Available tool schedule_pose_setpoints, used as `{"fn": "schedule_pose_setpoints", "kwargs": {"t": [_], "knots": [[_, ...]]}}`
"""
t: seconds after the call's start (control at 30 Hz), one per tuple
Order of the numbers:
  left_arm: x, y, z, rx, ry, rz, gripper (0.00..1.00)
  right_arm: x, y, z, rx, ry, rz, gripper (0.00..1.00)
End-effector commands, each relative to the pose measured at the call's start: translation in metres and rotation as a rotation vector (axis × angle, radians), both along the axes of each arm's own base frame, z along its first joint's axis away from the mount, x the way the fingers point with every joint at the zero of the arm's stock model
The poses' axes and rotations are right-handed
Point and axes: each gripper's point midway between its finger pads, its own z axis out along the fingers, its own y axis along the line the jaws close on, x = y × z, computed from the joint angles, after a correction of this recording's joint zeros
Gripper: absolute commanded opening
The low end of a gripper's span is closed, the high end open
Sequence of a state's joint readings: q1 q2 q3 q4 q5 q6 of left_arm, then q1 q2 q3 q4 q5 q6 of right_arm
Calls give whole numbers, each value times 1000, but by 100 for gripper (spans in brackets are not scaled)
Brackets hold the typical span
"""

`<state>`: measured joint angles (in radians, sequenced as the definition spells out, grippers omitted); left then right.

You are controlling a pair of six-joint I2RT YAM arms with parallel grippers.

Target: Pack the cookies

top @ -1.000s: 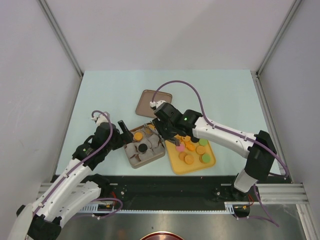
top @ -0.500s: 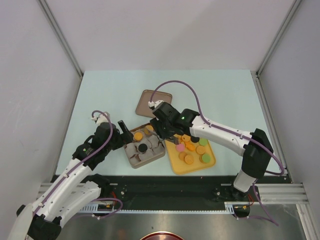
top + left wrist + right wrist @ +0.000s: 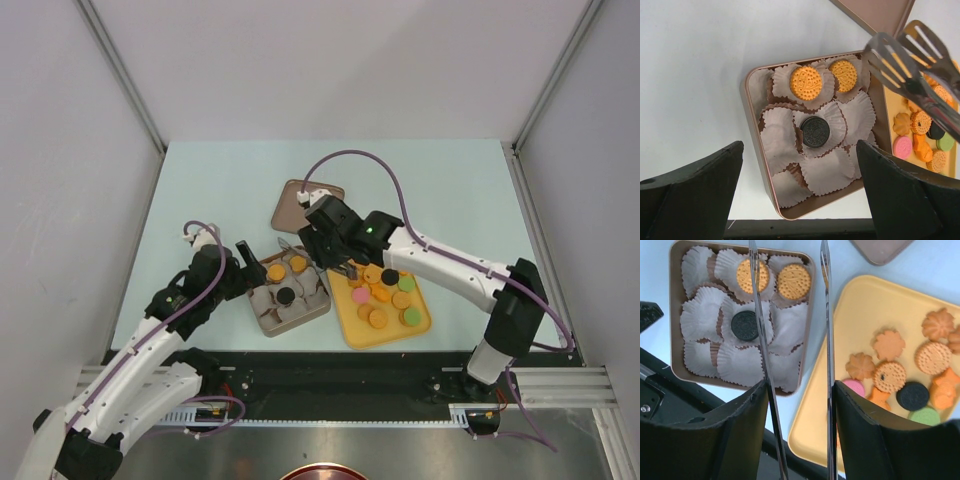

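**Top external view: right arm reaches across the tin with tongs, left arm waits beside it**

The right arm [image 3: 450,265] stretches leftward from its base, wrist over the seam between the brown rounded-square tin [image 3: 268,318] and the yellow plastic tray [image 3: 420,320]. The right fingers [image 3: 715,440] clasp slotted metal tongs [image 3: 760,340], whose blades stand apart and empty above the tin. The left arm [image 3: 150,340] bends forward, and the left fingers [image 3: 695,190] are spread wide, holding nothing, just beside the tin's left edge.

Two orange round cookies [image 3: 806,83] and one black cookie [image 3: 815,131] sit in white crumpled paper cups [image 3: 827,172] inside the tin. The other cookies [image 3: 890,376] lie on the tray. The brown lid [image 3: 300,205] rests on the pale tabletop [image 3: 200,190] behind. The black cookie's embossing is too small to read.
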<state>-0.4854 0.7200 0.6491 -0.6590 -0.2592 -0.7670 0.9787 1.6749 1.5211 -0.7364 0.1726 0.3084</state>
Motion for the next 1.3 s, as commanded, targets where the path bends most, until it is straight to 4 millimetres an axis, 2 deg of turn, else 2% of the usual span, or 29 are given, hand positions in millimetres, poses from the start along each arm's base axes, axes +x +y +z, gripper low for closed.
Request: {"fn": "schedule_pose_setpoints", "kwargs": {"t": [0.0,0.17,0.2,0.4,0.5,0.53,0.63,0.8,1.27], "knots": [[4,4,5,17,-23,13,100,4,-27,56,43,-118,-62,58],[7,-1,1,5,-13,-3,100,-6,-84,54,31,-98,-158,59],[7,-3,-1,0,-8,-7,100,-9,-97,39,5,-72,-181,59],[9,-12,-9,-21,24,-30,100,-32,-133,1,-43,-3,-238,58],[11,-15,-10,-25,30,-37,100,-38,-145,-5,-40,12,-267,58],[11,-16,-11,-25,33,-39,100,-40,-152,-13,-55,24,-281,58],[12,-18,-13,-30,39,-44,100,-40,-162,-21,-51,38,-314,57],[13,-20,-17,-30,53,-53,100,-39,-174,-21,-33,47,-348,57],[16,-28,-21,-53,58,-70,100,-64,-201,-25,-59,92,-401,57]]}}
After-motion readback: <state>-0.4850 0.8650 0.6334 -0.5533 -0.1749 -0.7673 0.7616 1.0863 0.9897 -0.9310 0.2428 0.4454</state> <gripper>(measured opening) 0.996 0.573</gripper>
